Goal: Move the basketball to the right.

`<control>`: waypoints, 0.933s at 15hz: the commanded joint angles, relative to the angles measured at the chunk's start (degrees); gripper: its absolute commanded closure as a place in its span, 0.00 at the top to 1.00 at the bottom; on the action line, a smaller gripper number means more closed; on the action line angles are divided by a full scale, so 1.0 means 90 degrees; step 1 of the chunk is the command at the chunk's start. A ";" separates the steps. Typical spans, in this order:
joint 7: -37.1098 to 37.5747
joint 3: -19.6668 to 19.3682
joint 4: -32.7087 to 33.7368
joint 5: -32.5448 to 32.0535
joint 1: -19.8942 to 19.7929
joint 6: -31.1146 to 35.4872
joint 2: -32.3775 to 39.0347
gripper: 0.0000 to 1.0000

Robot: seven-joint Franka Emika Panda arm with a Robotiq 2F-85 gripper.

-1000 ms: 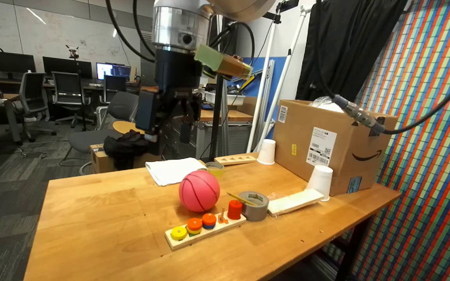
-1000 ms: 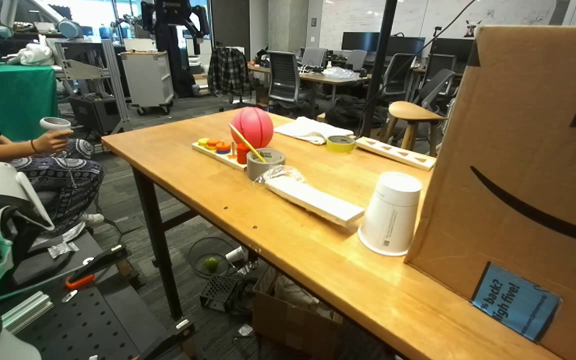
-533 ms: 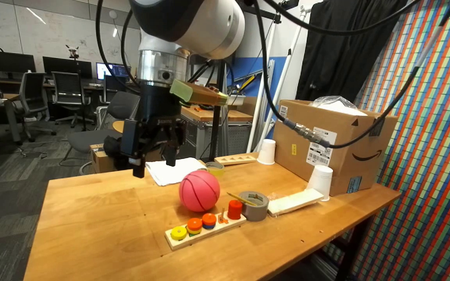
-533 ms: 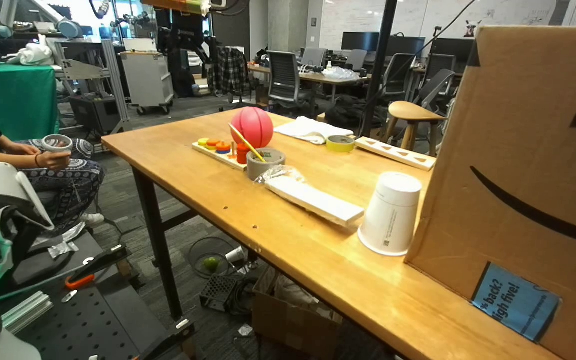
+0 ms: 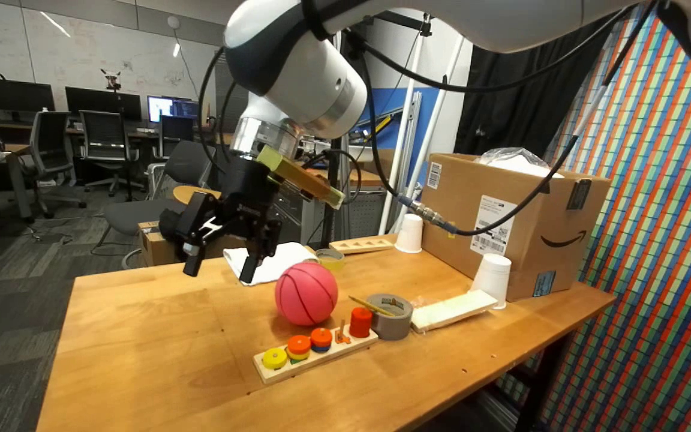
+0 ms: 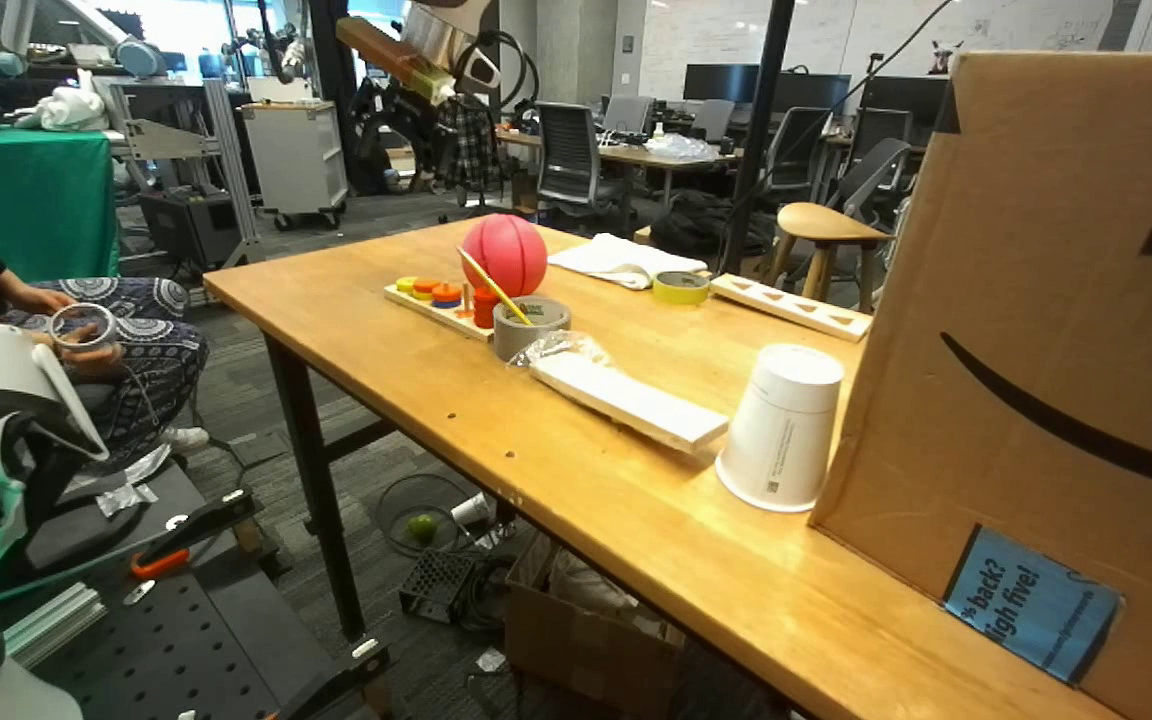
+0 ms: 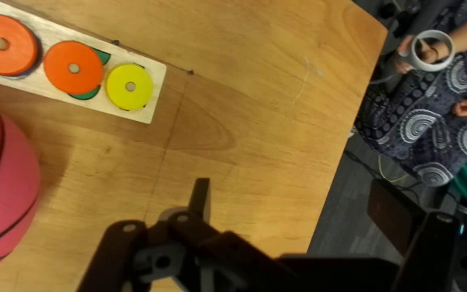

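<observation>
The pink-red basketball [image 5: 306,294] with dark seams rests on the wooden table [image 5: 141,360]. It also shows in an exterior view [image 6: 504,255] and is cut off at the left edge of the wrist view [image 7: 2,186]. My gripper [image 5: 220,270] is tilted, open and empty, above the table and to the left of the ball in that exterior view, apart from it. In the wrist view, the fingers of my gripper [image 7: 294,194] are wide apart, with bare table and floor showing between them. In an exterior view my gripper [image 6: 416,165] appears dark and unclear.
A peg board with coloured discs [image 5: 315,357] lies close beside the ball. A grey tape roll [image 5: 392,324] with a pencil, a white cloth [image 5: 270,258], a yellow tape roll [image 5: 330,259], white cups [image 5: 493,279] and a cardboard box [image 5: 465,210] stand around. A person [image 7: 428,121] sits beyond the table edge.
My gripper has come down towards the table and moved left in an exterior view, then tilted. It stays open. The basketball has not moved. The seated person's hands have shifted.
</observation>
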 commanded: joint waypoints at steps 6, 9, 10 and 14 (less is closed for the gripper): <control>-0.1018 -0.0062 0.0068 0.1823 -0.0633 0.0099 0.0307 1.00; -0.1050 -0.0191 -0.0077 0.1826 -0.0645 0.0197 0.0241 1.00; -0.1034 -0.0234 -0.0131 0.1759 -0.0638 0.0223 0.0210 1.00; -0.1145 -0.0322 -0.0323 0.1662 -0.0633 0.0357 0.0165 1.00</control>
